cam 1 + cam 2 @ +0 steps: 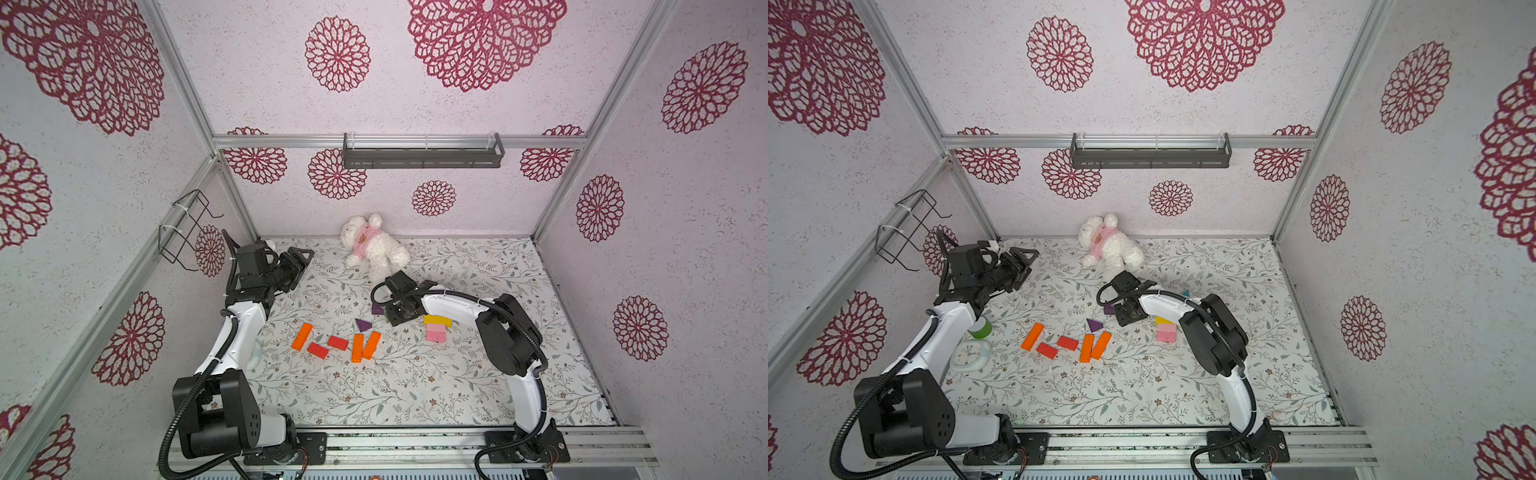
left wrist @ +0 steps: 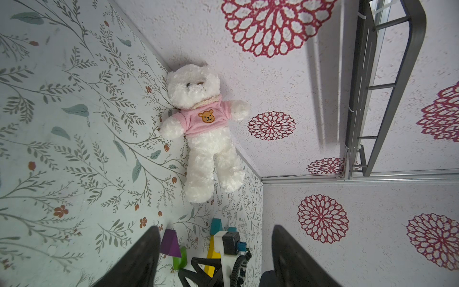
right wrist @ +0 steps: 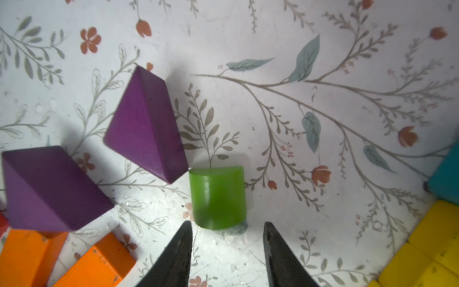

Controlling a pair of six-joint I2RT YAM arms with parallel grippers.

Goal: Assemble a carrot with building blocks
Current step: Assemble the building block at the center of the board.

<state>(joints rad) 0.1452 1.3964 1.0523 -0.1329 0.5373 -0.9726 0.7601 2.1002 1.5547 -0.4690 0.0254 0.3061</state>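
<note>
Overhead stereo pair — right wrist close, downward.

Purple triangles (image 3: 146, 124), green cylinder (image 3: 217, 197), orange bars (image 1: 302, 336); table (image 1: 415, 386) floral-printed; bear (image 1: 380, 251) white, pink shirt

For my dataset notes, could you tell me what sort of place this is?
Probably a staged robot test booth: wallpapered panels in an aluminium frame, left arm and right arm bolted to a front rail, building blocks and a plush bear on a tabletop.
</note>
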